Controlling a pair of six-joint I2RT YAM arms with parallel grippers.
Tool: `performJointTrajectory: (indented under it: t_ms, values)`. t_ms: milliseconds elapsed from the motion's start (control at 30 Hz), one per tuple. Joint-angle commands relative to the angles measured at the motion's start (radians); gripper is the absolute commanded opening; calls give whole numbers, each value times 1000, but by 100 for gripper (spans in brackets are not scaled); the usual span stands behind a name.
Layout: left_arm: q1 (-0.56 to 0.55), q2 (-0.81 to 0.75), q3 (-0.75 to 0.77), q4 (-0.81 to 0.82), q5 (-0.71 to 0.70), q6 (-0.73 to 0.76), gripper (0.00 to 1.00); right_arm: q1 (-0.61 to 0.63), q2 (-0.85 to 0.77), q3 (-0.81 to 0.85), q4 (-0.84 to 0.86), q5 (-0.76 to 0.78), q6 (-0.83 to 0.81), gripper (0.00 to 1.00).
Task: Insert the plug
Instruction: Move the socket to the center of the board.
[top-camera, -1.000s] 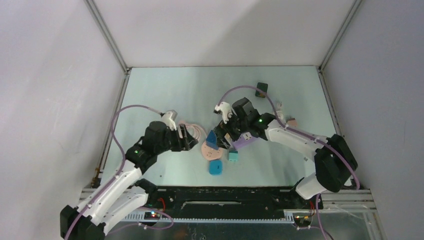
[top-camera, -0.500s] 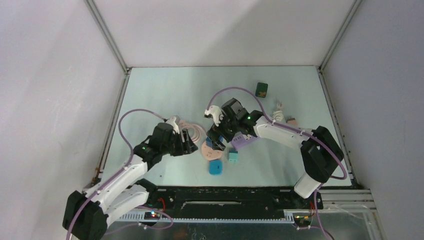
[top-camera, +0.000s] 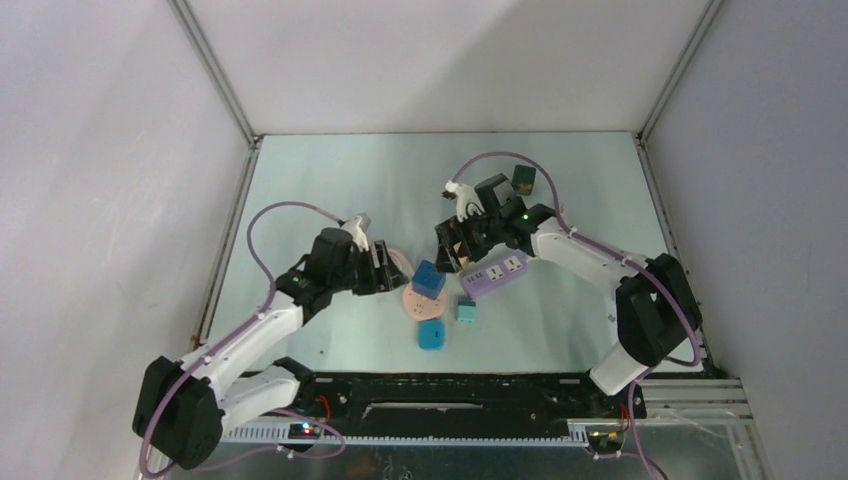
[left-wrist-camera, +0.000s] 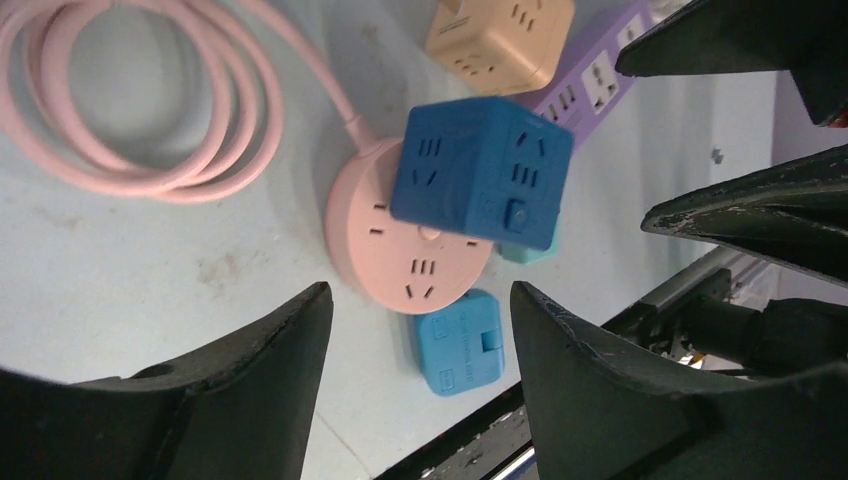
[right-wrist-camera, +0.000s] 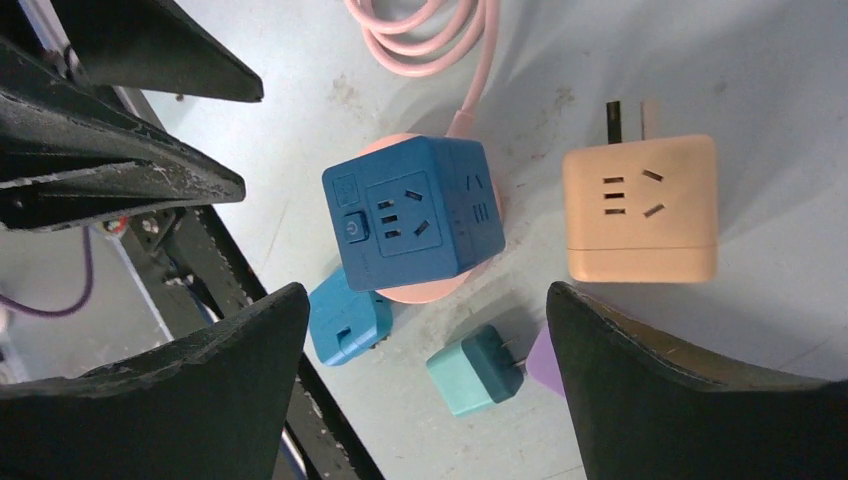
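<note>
A blue cube plug (top-camera: 428, 278) stands on the round pink socket (top-camera: 420, 304), slightly tilted; its prongs are hidden under it. In the left wrist view the blue cube (left-wrist-camera: 480, 170) covers the upper right of the pink socket (left-wrist-camera: 400, 250). My left gripper (top-camera: 388, 270) is open just left of the cube, with nothing between its fingers. To the cube's back right, my right gripper (top-camera: 452, 250) is open and apart from the blue cube (right-wrist-camera: 415, 215). It hovers over a tan cube plug (right-wrist-camera: 640, 208) lying with its prongs showing.
A purple power strip (top-camera: 495, 272) lies right of the cube. Near the front edge lie a small teal plug (top-camera: 466, 311) and a flat blue adapter (top-camera: 431, 335). The socket's pink cable (left-wrist-camera: 130, 100) is coiled to the left. A dark green cube (top-camera: 523, 179) sits far back.
My right gripper has drawn back from the blue cube, which now stands alone on the pink socket. The left gripper has shifted right, closer to it.
</note>
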Motion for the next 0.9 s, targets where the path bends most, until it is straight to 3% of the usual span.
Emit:
performJointTrajectory:
  t_ms: [0, 400, 500, 567, 733, 867]
  values:
    - [-9, 48, 82, 54, 45, 9, 70, -20, -67, 42, 14, -52, 79, 91]
    - [-44, 99, 113, 57, 26, -34, 68, -23, -35, 42, -10, -118, 106, 85]
    - [-50, 84, 108, 16, -5, -15, 67, 6, -42, 42, -14, -123, 18, 89]
    - [-50, 71, 100, -22, -27, -4, 67, 31, -39, 43, -25, -116, -42, 98]
    - [-50, 31, 70, -117, -99, -20, 66, 128, 21, 94, -103, 20, -206, 100]
    - [-50, 6, 25, -116, -111, -63, 66, 205, 96, 171, -166, 265, -244, 100]
